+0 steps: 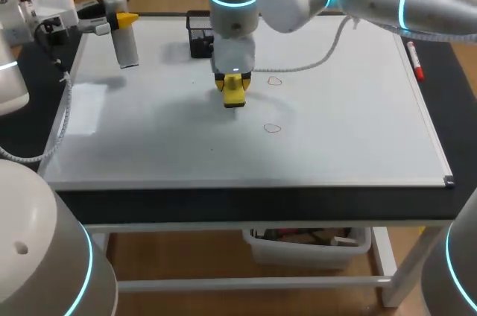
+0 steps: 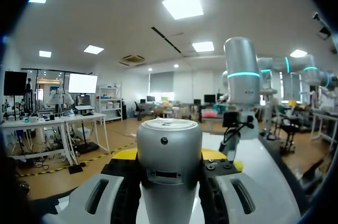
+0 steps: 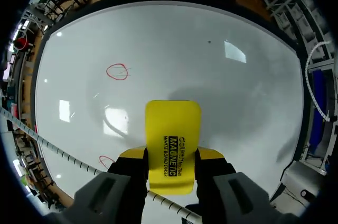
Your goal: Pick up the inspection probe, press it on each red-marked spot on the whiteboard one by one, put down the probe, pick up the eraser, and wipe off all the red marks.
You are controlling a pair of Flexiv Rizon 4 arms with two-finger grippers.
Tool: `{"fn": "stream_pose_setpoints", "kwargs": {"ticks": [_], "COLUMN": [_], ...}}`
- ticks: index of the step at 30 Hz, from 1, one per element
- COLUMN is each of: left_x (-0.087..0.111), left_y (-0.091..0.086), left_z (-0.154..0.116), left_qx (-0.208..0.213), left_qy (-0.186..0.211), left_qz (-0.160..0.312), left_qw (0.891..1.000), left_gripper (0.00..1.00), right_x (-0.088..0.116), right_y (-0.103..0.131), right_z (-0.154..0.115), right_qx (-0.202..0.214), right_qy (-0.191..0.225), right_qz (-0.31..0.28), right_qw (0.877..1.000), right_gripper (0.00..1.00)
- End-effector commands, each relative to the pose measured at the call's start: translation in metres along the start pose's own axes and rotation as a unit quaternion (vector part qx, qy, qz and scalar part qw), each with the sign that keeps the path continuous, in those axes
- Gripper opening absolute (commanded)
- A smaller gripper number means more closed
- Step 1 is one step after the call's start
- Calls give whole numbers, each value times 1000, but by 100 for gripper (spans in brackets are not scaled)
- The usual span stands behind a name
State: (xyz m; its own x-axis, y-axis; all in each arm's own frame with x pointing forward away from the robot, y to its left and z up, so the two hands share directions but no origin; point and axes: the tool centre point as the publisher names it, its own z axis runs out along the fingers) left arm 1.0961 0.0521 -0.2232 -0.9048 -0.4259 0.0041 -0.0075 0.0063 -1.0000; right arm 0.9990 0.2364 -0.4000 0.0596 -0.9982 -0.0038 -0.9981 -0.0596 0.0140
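The silver cylindrical probe [image 1: 127, 46] is held upright in the air above the whiteboard's [image 1: 350, 144] far left corner, with my left gripper [image 1: 123, 21] shut on its upper part. In the left wrist view the probe [image 2: 169, 150] fills the gap between that gripper's [image 2: 169, 156] fingers. My right gripper [image 1: 233, 86], reaching in over the board's middle, is shut on the yellow eraser [image 1: 235, 94], which points down at the board. The eraser [image 3: 172, 142] sits between this gripper's [image 3: 171, 156] fingers. Two red ring marks remain: one [image 1: 274, 80] just right of the eraser, another [image 1: 273, 127] nearer the front [image 3: 117, 72].
A black mesh basket [image 1: 198, 35] sits at the back of the board, just behind my right gripper. A red marker [image 1: 414, 62] lies along the board's right edge. A white cable [image 1: 313, 62] hangs from my right arm over the board.
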Motion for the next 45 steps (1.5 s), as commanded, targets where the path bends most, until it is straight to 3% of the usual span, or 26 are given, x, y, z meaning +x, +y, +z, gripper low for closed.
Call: {"fn": "stream_pose_setpoints", "kwargs": {"ticks": [1, 17, 34, 45], "left_x": [0, 0, 0, 0], "left_y": [0, 0, 0, 0], "left_z": [0, 0, 0, 0], "left_qx": [2, 2, 2, 2], "left_qy": [0, 0, 0, 0], "left_qz": [1, 1, 1, 1], "left_qw": [1000, 1000, 1000, 1000], "left_gripper": [0, 0, 0, 0], "right_x": [-6, -10, 14, 41], "right_y": [0, 17, 26, 25], "right_z": [5, 21, 31, 31], "right_qx": [0, -16, -25, -26], "right_qy": [23, 8, 13, 17], "right_qz": [-3, -17, 8, 41], "right_qw": [1000, 1000, 1000, 999], "right_gripper": [0, 0, 0, 0]}}
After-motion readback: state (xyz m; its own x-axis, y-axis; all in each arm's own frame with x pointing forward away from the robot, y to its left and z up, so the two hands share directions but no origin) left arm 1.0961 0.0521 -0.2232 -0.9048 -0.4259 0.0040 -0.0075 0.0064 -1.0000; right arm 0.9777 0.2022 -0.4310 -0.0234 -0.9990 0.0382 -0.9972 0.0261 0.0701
